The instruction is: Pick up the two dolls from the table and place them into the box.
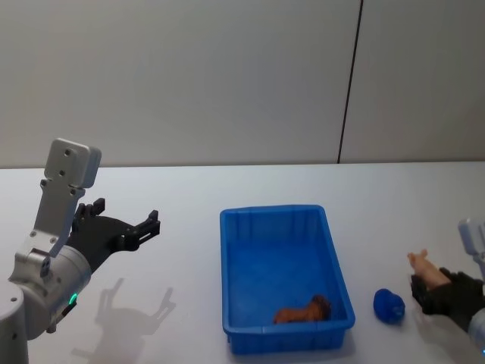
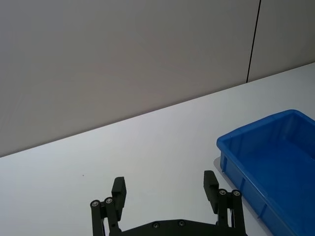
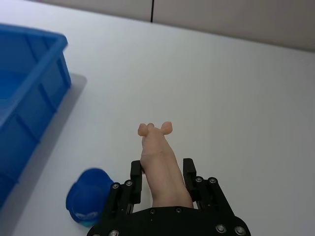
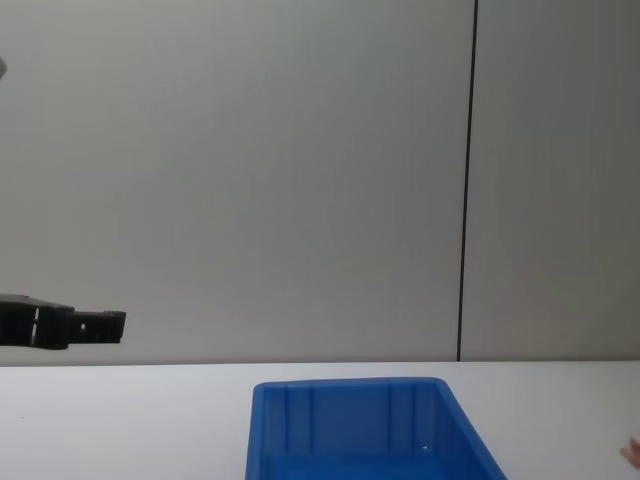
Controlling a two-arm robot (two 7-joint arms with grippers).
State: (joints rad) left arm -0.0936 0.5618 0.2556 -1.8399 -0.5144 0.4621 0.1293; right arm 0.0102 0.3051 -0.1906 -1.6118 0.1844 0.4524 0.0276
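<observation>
The blue box (image 1: 232, 265) stands mid-table, and a reddish-brown doll (image 1: 303, 310) lies inside it near the front wall. My right gripper (image 1: 429, 287) is at the right edge of the table, shut on the pale peach doll (image 1: 424, 267), whose thin limbs stick out past the fingers. In the right wrist view the peach doll (image 3: 160, 164) sits between the black fingers (image 3: 136, 178), and the box wall (image 3: 34, 105) is off to one side. My left gripper (image 1: 140, 226) hovers open above the table, left of the box, holding nothing. The box (image 2: 275, 167) also appears in the left wrist view beyond the left gripper (image 2: 165, 189).
A small blue cap-like object (image 1: 388, 305) lies on the white table (image 1: 182, 227) between the box and my right gripper, also visible as the blue cap (image 3: 88, 201) beside the fingers. A grey wall with a vertical seam (image 1: 350, 83) rises behind the table.
</observation>
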